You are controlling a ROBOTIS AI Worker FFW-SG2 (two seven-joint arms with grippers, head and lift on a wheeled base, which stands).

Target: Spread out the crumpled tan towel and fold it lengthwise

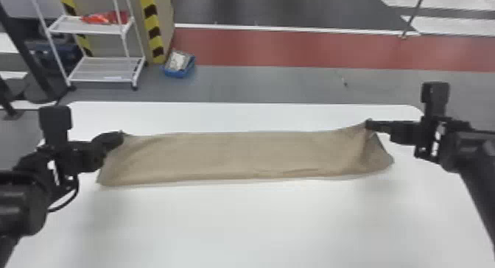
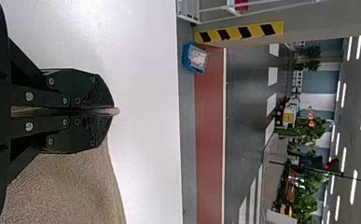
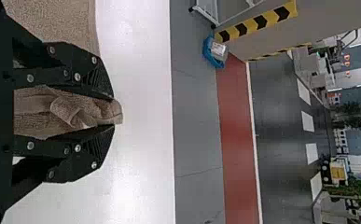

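Across the white counter (image 1: 257, 219), the tan towel (image 1: 235, 157) is stretched from nine to three o'clock. Its ten-o'clock corner is clamped by the left gripper (image 1: 119, 137); at two o'clock, bunched cloth is flanked by the parted jaws of the right gripper (image 1: 369, 124).

White rack (image 1: 106, 66), blue bin (image 1: 179, 73) on grey floor (image 1: 239, 83) near red strip (image 1: 294, 48)

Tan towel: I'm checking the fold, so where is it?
In the head view, the tan towel lies across the white table, toward the far edge, with the left gripper and right gripper at its far corners.
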